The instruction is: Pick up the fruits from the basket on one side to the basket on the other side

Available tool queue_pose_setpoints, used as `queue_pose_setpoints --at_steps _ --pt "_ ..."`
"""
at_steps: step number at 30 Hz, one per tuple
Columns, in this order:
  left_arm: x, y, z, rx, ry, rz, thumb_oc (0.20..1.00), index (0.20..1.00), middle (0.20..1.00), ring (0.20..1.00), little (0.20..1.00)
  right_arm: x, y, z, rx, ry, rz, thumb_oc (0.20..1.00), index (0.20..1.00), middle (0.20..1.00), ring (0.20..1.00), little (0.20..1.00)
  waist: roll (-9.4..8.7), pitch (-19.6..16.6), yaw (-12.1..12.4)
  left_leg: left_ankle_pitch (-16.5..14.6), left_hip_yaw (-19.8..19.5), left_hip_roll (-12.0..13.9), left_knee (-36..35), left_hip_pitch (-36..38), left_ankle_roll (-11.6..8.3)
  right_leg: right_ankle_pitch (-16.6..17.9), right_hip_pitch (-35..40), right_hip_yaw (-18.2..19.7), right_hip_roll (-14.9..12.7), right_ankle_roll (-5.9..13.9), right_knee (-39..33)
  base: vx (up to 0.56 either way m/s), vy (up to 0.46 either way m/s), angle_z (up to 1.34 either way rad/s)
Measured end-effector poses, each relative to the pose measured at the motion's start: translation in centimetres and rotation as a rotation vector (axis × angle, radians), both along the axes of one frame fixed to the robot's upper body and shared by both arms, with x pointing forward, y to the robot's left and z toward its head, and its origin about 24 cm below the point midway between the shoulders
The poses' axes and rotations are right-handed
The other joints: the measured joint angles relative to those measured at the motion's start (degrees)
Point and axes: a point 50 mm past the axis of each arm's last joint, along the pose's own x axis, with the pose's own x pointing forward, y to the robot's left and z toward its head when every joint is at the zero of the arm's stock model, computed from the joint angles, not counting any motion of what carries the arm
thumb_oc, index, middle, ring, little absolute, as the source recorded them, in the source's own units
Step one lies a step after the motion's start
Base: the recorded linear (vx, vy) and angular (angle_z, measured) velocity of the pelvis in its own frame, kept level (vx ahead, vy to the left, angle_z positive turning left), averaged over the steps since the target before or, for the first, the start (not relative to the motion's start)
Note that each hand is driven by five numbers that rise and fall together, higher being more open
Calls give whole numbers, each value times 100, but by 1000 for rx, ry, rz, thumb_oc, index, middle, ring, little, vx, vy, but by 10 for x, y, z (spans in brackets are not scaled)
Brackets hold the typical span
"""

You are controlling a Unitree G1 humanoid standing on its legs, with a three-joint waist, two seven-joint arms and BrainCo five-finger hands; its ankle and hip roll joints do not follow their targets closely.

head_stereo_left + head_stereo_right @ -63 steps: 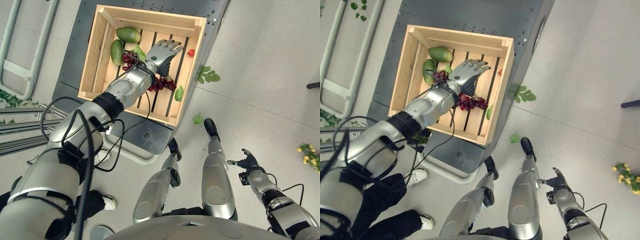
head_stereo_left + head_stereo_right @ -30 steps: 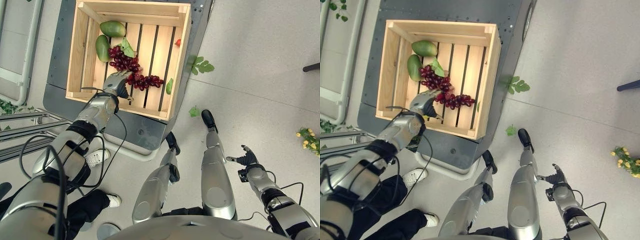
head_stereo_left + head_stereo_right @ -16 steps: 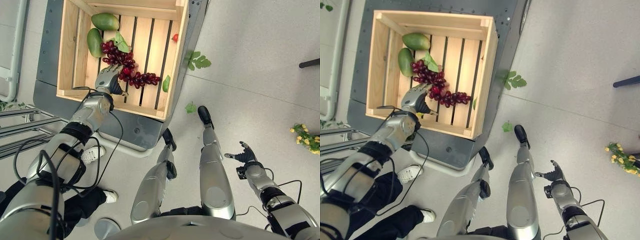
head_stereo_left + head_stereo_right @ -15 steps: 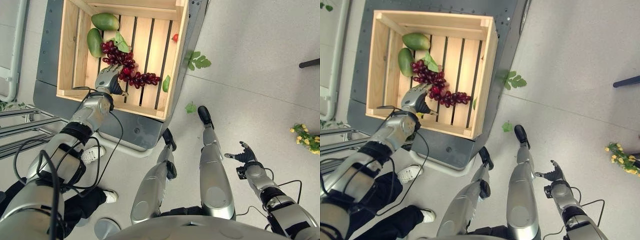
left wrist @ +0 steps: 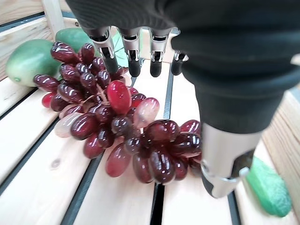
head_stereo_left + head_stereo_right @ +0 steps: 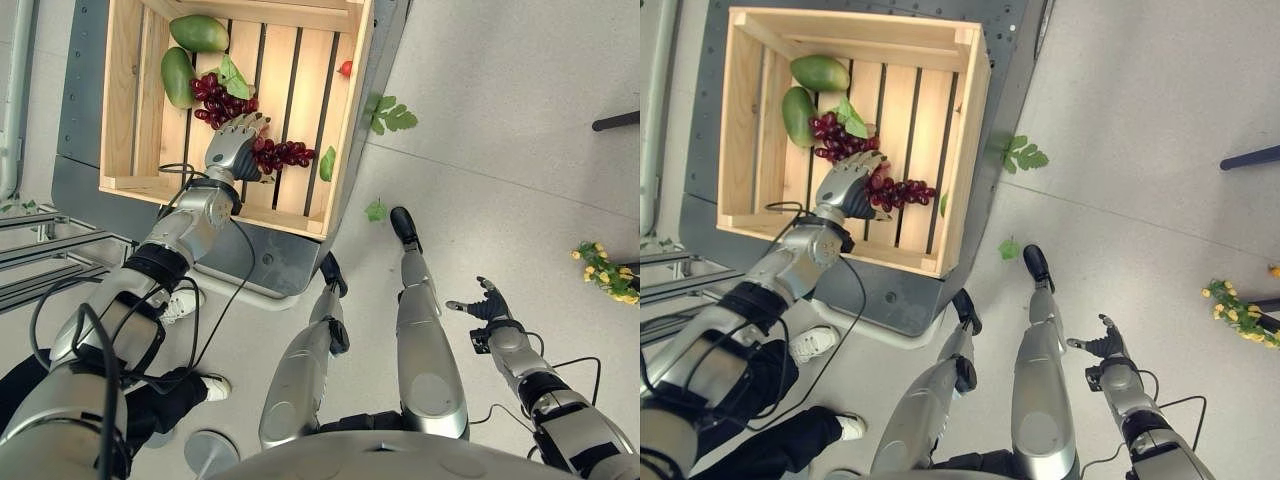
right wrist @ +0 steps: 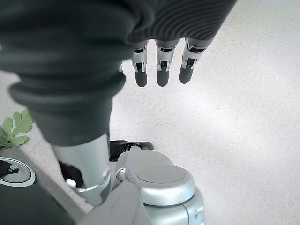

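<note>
A wooden crate (image 6: 290, 218) holds two green mangoes (image 6: 198, 32) (image 6: 178, 76), a bunch of dark red grapes (image 6: 284, 153) and a small red fruit (image 6: 346, 68) by its right wall. My left hand (image 6: 232, 148) hovers open over the middle of the bunch. In the left wrist view its fingers (image 5: 133, 58) stretch out above the grapes (image 5: 122, 126), with the thumb beside the near end of the bunch and a mango (image 5: 28, 58) beyond. My right hand (image 6: 487, 305) hangs open over the floor at my right side, with nothing in it.
The crate sits on a dark metal platform (image 6: 85, 110). A green leaf (image 6: 327, 165) lies inside the crate; more leaves (image 6: 388, 115) lie on the floor to its right. Yellow flowers (image 6: 605, 283) lie far right. A person's shoe (image 6: 210, 385) shows at lower left.
My left hand has moved back and down from farther over the crate to above the grape bunch. The camera has shifted too. The right hand stays at my side.
</note>
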Motion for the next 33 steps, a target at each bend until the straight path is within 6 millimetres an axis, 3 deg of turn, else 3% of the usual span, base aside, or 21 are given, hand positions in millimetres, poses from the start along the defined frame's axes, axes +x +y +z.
queue_pose_setpoints --at_steps 11,33 --pt "8 -7 -3 102 24 4 1000 1000 1000 1000 1000 3 1 3 -6 -21 1 1000 1000 1000 1000 1000 0 0 -17 15 31 -2 1 -98 21 41 -135 61 14 -43 1 -6 3 -2" --pt "24 -13 4 86 38 81 1000 1000 1000 1000 1000 13 10 12 29 -92 21 1000 1000 1000 1000 1000 -12 8 -34 44 154 38 1 -330 61 120 -440 179 81 -75 3 -2 -2 -3"
